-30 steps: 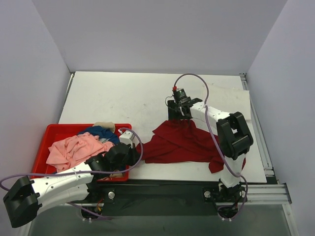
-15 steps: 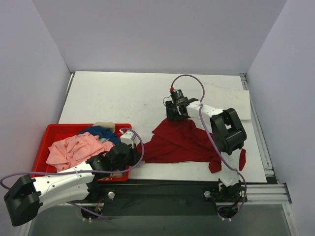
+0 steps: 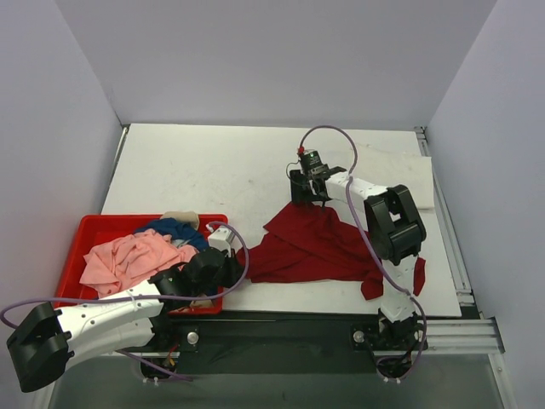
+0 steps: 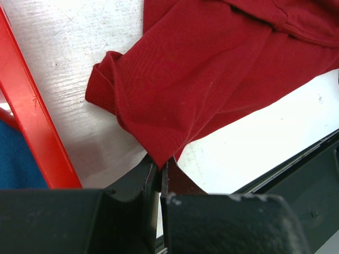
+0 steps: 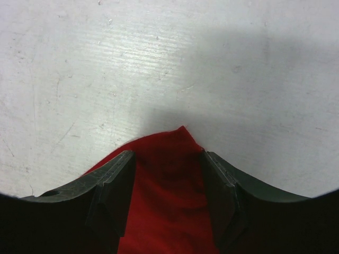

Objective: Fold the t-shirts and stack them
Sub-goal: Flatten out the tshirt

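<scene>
One hold: our left gripper (image 4: 159, 168) is pinched tight on the dark red t-shirt (image 4: 212, 69) corner, just beside the red bin (image 4: 32, 121) rim. Our right gripper (image 5: 167, 159) straddles the shirt's far tip, jaws half apart; it is not gripping yet. Open worktop (image 5: 159, 63) stretches beyond.
</scene>
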Available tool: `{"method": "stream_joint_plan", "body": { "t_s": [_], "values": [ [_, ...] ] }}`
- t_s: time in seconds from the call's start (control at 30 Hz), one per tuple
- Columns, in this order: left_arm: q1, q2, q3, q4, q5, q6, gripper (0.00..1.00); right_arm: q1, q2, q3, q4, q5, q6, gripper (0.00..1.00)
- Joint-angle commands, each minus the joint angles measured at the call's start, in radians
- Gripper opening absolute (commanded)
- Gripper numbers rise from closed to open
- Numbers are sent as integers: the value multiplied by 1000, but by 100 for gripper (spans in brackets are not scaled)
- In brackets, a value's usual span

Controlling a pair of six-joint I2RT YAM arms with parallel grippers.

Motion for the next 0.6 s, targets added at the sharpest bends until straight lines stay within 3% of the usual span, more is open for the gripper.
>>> {"method": "stream_joint_plan", "body": {
  "t_s": [0.0, 0.37, 0.57],
  "values": [
    [-3, -9, -12, -26, -2, -4, 0, -8, 20, 49, -9, -6, -25, 53],
    [-6, -24, -12, -36, -1, -7, 0, -22, 63, 40, -18, -18, -22, 50],
    [-6, -12, -9, -29, -2, -7, 0, -20, 62, 14, -30, -24, -28, 26]
  ]
}}
